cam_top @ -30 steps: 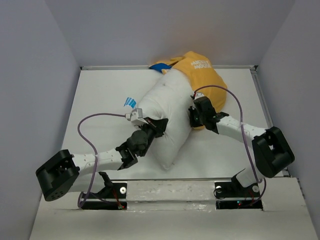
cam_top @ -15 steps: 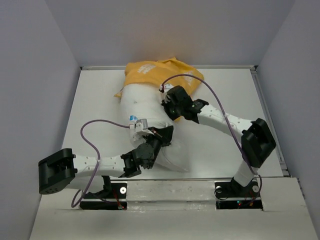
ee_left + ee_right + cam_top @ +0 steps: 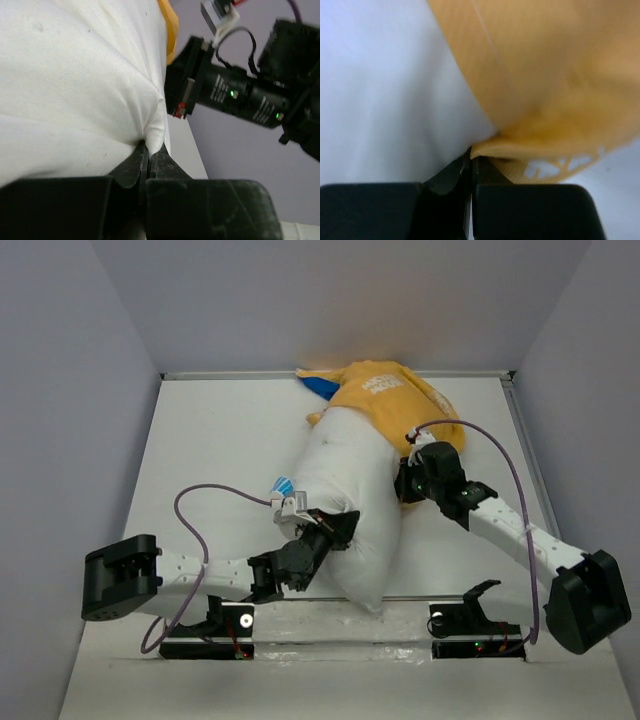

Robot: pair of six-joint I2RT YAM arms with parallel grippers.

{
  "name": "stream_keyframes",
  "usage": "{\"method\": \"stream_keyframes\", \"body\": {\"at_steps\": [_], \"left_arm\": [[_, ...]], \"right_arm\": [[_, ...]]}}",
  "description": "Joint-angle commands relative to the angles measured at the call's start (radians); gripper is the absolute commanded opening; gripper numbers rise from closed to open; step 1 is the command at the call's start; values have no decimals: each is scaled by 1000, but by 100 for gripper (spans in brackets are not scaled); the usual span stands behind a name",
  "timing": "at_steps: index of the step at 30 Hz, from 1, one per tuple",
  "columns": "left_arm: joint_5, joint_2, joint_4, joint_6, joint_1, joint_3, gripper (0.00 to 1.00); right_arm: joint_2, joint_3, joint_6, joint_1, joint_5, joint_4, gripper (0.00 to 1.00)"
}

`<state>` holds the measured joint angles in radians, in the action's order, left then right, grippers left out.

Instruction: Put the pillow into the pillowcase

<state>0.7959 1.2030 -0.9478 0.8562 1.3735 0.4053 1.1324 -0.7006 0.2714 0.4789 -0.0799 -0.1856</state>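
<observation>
The white pillow (image 3: 350,490) lies lengthwise down the table's middle, its far end inside the mustard-yellow pillowcase (image 3: 385,400), whose blue face (image 3: 320,383) shows at the far left. My left gripper (image 3: 340,530) is shut on a pinch of the pillow's near left side; in the left wrist view the fingertips (image 3: 148,150) clamp white fabric (image 3: 75,90). My right gripper (image 3: 408,480) is shut on the pillowcase's rim at the pillow's right side; in the right wrist view it (image 3: 471,156) nips a yellow fold (image 3: 540,90) against the pillow (image 3: 385,90).
The white table (image 3: 210,440) has walls on the left, back and right. A small blue-and-white tag (image 3: 284,484) sticks out at the pillow's left edge. The right arm (image 3: 240,90) shows in the left wrist view.
The pillow and pillowcase swung back to the right and the pillow's near end came closer to the front edge. My right gripper moved right and nearer; my left gripper moved slightly nearer.
</observation>
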Motion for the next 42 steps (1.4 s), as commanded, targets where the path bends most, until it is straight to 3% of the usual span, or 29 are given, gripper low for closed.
{"method": "stream_keyframes", "body": {"at_steps": [1, 2, 4, 6, 7, 8, 10, 13, 14, 15, 17, 18, 20, 21, 24, 27, 30, 34, 39, 42], "left_arm": [[-96, 152, -124, -42, 25, 159, 0], [-109, 217, -137, -67, 27, 183, 0], [-130, 275, -173, -98, 27, 228, 25], [-159, 279, -181, -134, 30, 251, 55], [-159, 248, -175, -160, 33, 253, 94], [-135, 222, -164, -228, 39, 250, 99], [-94, 85, -49, -294, 52, 239, 99], [38, -143, 150, -406, 47, 230, 99], [63, -190, 214, -431, 39, 242, 99], [100, -236, 286, -437, 27, 259, 99], [65, -347, 527, -364, -74, 302, 99], [21, -409, 669, -291, -133, 311, 99], [-91, -456, 775, -238, -276, 302, 99], [-188, -476, 835, -214, -415, 297, 99], [-232, -537, 1074, -192, -569, 241, 99], [-242, -563, 1130, -200, -635, 179, 99], [-331, -499, 1057, -244, -779, 148, 98], [-402, -312, 1003, -341, -855, 236, 94], [-363, -99, 1024, -465, -861, 430, 93], [-362, -22, 957, -529, -875, 472, 89]], "right_arm": [[182, -327, -81, -14, -248, 67, 0], [260, -379, -95, -14, -300, 67, 0], [372, -549, -153, -14, -401, -15, 0], [418, -640, -190, -14, -440, -58, 0], [431, -669, -219, -25, -455, -73, 0], [431, -703, -225, -25, -442, -115, 0], [393, -694, -238, -25, -375, -147, 3], [252, -547, -199, -25, -295, -138, 16], [219, -475, -183, -25, -217, -124, 32], [190, -449, -169, -34, -178, -123, 41], [127, -413, -132, -34, -83, -124, 61], [92, -412, -123, -34, -83, -124, 65], [57, -416, -110, -34, -130, -126, 71], [40, -419, -107, -34, -164, -130, 73], [-14, -416, -93, 28, -270, -149, 76], [-34, -395, -89, 125, -219, -156, 78], [22, -398, -55, 262, -143, -147, 78], [84, -378, -11, 423, -45, -111, 78], [164, -315, -35, 437, 145, -83, 82], [196, -307, -38, 326, 168, -68, 78]]}}
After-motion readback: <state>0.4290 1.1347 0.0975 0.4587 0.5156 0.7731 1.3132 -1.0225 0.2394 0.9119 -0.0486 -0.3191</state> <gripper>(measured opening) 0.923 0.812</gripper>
